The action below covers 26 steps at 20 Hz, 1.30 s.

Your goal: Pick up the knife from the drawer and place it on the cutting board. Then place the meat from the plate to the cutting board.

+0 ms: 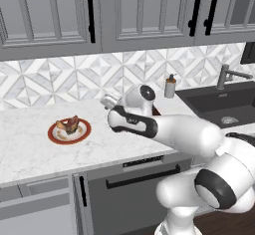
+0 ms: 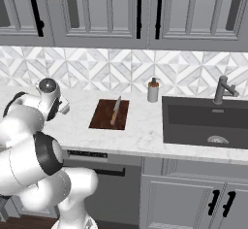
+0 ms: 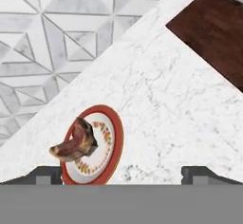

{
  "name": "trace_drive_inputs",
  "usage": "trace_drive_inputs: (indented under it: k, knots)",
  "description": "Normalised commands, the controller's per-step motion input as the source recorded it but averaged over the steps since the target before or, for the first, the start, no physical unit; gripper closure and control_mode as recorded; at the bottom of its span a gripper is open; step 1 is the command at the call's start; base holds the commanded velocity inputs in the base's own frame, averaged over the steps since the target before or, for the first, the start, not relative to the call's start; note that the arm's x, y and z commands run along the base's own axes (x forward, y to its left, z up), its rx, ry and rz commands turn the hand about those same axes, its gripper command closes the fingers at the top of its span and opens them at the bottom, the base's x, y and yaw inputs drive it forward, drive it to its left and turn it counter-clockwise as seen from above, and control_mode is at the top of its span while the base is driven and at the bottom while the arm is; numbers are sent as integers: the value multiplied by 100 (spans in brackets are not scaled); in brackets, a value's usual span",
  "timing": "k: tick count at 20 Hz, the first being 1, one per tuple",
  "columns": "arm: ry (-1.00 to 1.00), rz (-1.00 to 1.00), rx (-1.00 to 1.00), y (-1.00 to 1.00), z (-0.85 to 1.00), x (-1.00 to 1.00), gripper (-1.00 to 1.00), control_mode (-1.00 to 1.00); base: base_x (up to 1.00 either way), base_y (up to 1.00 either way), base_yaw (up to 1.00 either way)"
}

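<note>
knife: lying on cutting board | meat: brown chunk on red-rimmed plate

White marble counter, cutting board, plate, soap dispenser

Sink: dark, set in the counter at right.
Faucet: grey, behind the sink.
Soap bottle: upright, far edge, left of the sink.
Cabinets: grey, black handles.

Orange-red-rimmed white plate, brown-red meat, dark reddish-brown cutting board
</note>
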Motion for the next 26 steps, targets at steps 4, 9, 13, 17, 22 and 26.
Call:
trace_drive_inputs:
  k: [4,9,13,17,22,26]
  knots:
    - [14,18,29,-1,34,13,-100,-100,0,0,0]
    - [0,0,0,18,-1,0,-100,-100,0,0,0]
    - [0,0,0,50,-10,2,-100,-100,0,0,0]
    - [3,5,0,38,0,23,-100,-100,0,0,0]
    - [2,9,0,28,-1,9,-100,-100,0,0,0]
    - [2,8,0,14,0,6,-100,-100,0,0,0]
